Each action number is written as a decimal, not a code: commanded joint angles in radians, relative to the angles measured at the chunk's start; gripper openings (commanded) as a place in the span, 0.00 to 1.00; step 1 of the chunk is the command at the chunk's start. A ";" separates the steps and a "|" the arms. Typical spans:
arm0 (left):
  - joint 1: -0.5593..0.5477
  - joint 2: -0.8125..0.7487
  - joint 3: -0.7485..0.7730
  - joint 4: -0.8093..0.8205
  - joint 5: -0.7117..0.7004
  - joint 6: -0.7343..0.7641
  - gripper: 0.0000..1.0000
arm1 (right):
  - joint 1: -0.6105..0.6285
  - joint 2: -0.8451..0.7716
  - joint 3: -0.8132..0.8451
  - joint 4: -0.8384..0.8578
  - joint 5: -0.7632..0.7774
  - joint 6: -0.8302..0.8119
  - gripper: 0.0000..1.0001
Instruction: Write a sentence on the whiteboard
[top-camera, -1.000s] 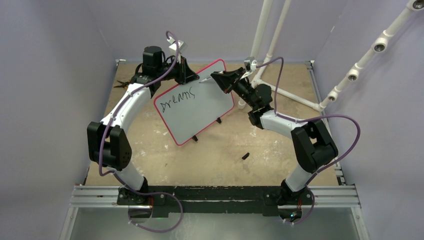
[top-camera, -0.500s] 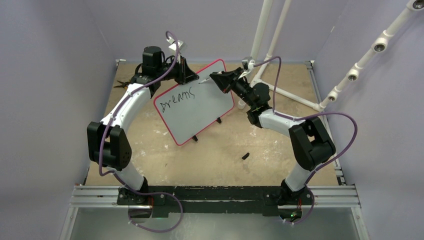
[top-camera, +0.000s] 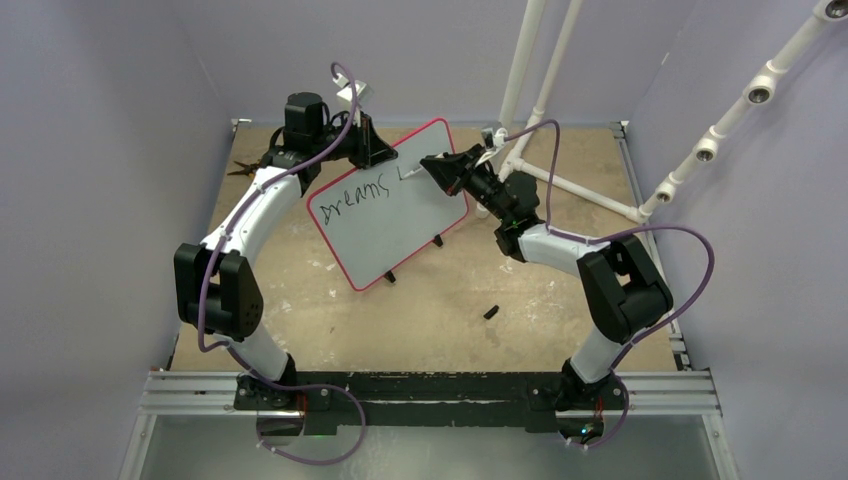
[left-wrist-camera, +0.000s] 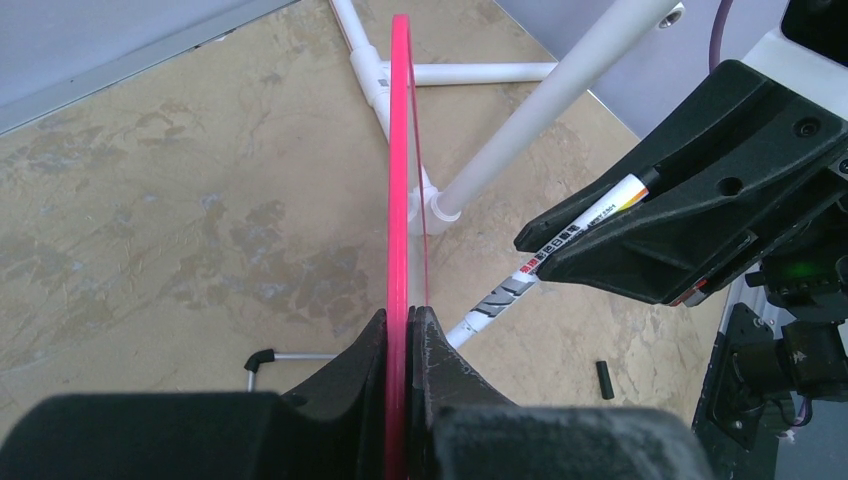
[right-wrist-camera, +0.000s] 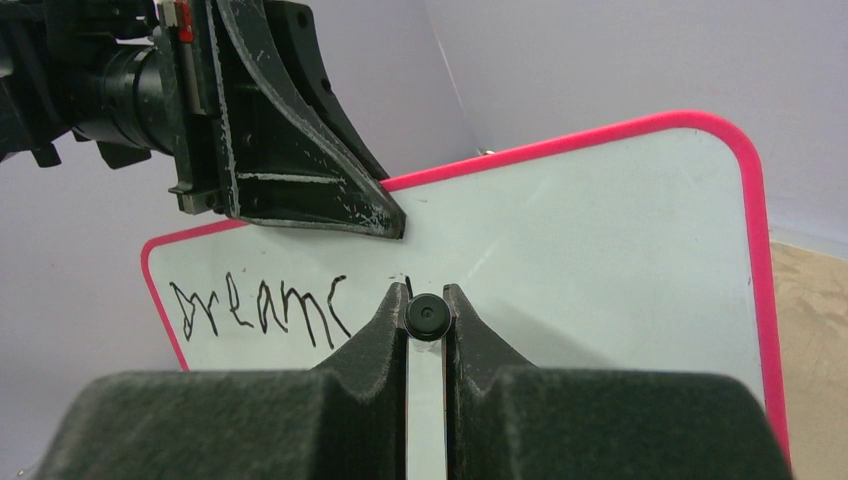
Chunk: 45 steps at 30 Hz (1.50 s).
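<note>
**Marker on the board, one word written**

On my left side, the left pincer (top-camera: 372, 150) is clamped on the top edge of the whiteboard (top-camera: 395, 215). The left wrist view shows it plainly: both fingers of the pincer (left-wrist-camera: 400, 320) are pressed against the pink rim (left-wrist-camera: 400, 150), one on each face. The board stands tilted over the middle of the worktop (top-camera: 430, 310), face toward the arm bases, with its black feet low at the near edge. I cannot tell whether they touch down.

The sentence (top-camera: 357, 195) so far reads "Dreams", in black along the upper left of the white face (right-wrist-camera: 600, 240). From the right wrist camera the word (right-wrist-camera: 260, 308) sits left of my fingers, with a short black stroke just after it.

The right pincer (top-camera: 440, 168) is closed tight on the marker (top-camera: 412, 173), whose tip meets the board beside that stroke. The marker's round butt end (right-wrist-camera: 427, 317) sticks out from between the fingers of this pincer (right-wrist-camera: 427, 300), and its labelled barrel (left-wrist-camera: 575, 228) shows from the other side.

A small black cap (top-camera: 491, 312) lies on the worktop, well apart from the board. A white pipe frame (top-camera: 600, 198) stands far right.
</note>
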 joint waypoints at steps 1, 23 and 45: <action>-0.013 0.013 -0.032 -0.021 0.034 0.020 0.00 | 0.007 -0.027 -0.017 -0.016 0.031 -0.036 0.00; -0.013 0.010 -0.033 -0.018 0.036 0.020 0.00 | 0.008 -0.031 -0.016 0.073 0.131 0.014 0.00; -0.013 0.016 -0.033 -0.015 0.039 0.017 0.00 | 0.027 -0.002 -0.031 0.098 0.053 0.018 0.00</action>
